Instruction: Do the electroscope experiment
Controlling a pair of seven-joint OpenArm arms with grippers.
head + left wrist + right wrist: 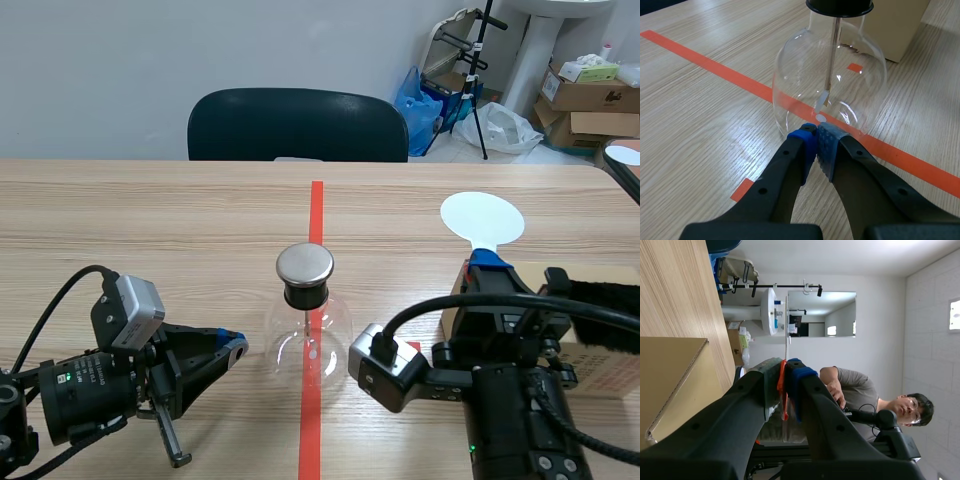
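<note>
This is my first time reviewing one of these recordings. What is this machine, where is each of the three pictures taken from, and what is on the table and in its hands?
This is a robot with two black arms, each ending in a two-fingered hand. The wide picture looks out from between the arms across a wooden table. The other two pictures come from a camera on each wrist, looking past that arm's own fingers.

On the table stands a round glass flask with a metal disc on its stopper and a thin rod inside: the electroscope. A cardboard box lies by the right arm.

The left hand is shut on nothing and sits low, close beside the flask. The right hand is shut on the handle of a white paddle with a round blade.
</note>
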